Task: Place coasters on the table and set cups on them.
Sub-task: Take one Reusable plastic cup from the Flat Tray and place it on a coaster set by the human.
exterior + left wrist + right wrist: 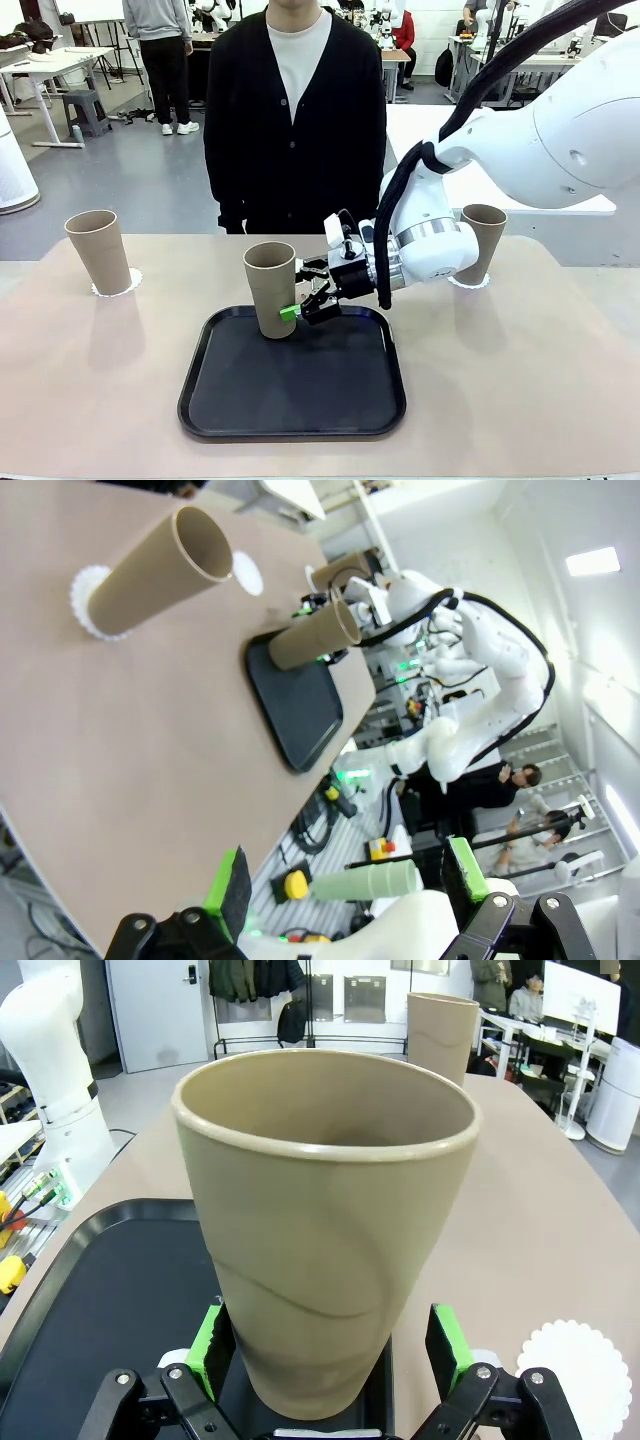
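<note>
Standing cup (325,1230) between open right fingers (443,1345), seemingly untouched.

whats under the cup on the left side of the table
A white coaster lies under the left cup; just its scalloped edge shows around the base. The cup covers the rest, which can't be seen.

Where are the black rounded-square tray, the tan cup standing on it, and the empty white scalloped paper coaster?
Black rounded-square tray (300,390): front view, bare floor.
Tan cup on tray (272,292): front view, side wall.
Empty white scalloped paper coaster (580,1372): right wrist view, centre.
</note>
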